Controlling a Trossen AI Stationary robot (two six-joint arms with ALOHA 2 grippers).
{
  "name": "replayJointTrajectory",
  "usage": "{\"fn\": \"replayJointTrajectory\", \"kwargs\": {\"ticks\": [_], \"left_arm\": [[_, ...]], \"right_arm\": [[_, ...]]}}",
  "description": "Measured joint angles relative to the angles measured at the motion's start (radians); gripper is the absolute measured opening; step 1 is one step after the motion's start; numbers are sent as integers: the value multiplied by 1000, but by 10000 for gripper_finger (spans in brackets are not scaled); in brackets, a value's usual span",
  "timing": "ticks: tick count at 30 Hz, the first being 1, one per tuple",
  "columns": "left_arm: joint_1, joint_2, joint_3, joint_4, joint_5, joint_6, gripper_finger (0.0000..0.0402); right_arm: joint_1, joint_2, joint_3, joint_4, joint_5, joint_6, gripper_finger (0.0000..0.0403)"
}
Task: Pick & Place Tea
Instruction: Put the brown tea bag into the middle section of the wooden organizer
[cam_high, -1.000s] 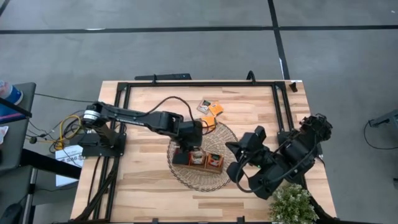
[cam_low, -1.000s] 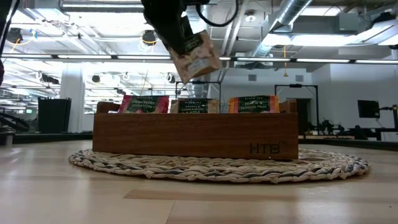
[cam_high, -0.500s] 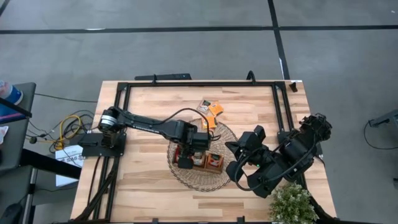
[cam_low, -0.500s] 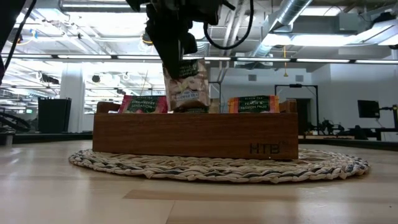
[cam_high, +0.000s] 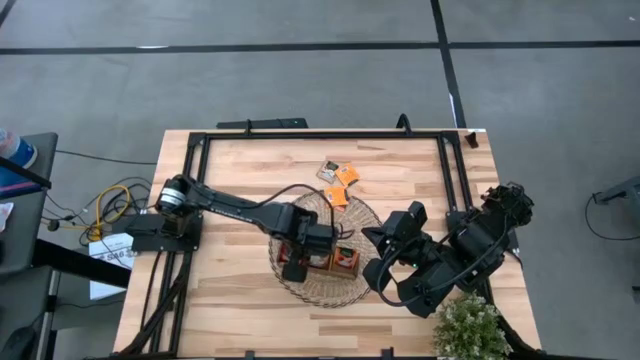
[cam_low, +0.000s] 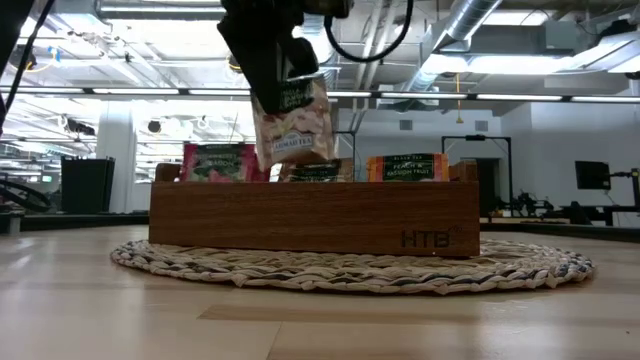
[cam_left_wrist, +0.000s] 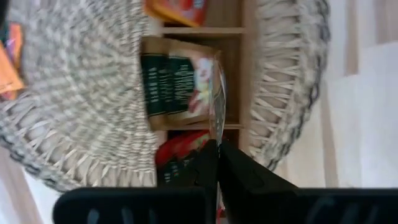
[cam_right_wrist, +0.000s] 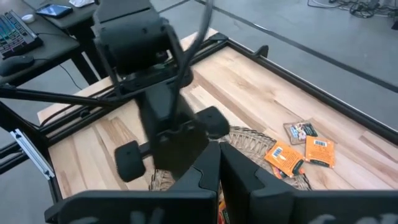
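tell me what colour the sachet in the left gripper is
Pale cream with pink print and a dark green label patch; the sachet shows best in the low view.

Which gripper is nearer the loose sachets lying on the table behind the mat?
Left. The left gripper is over the wooden tray, just in front of the loose sachets; the right gripper waits farther off, high above the mat's right edge.

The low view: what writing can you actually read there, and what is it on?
"HTB": on the front of the wooden tray.
"PASSION FRUIT": on the orange sachet at the tray's right end; the line above is too small.
The sachet held by the left gripper: too blurred.
Red sachet: blurred.
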Motion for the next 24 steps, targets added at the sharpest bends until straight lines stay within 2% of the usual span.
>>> {"fn": "replayJointTrajectory", "kwargs": {"ticks": [5,24], "left_arm": [[-11,13,0,36,-31,11,0],[-11,73,0,51,-33,17,0]], "right_arm": [[0,0,0,0,2,-1,0],[0,0,0,7,4,-5,0]]}}
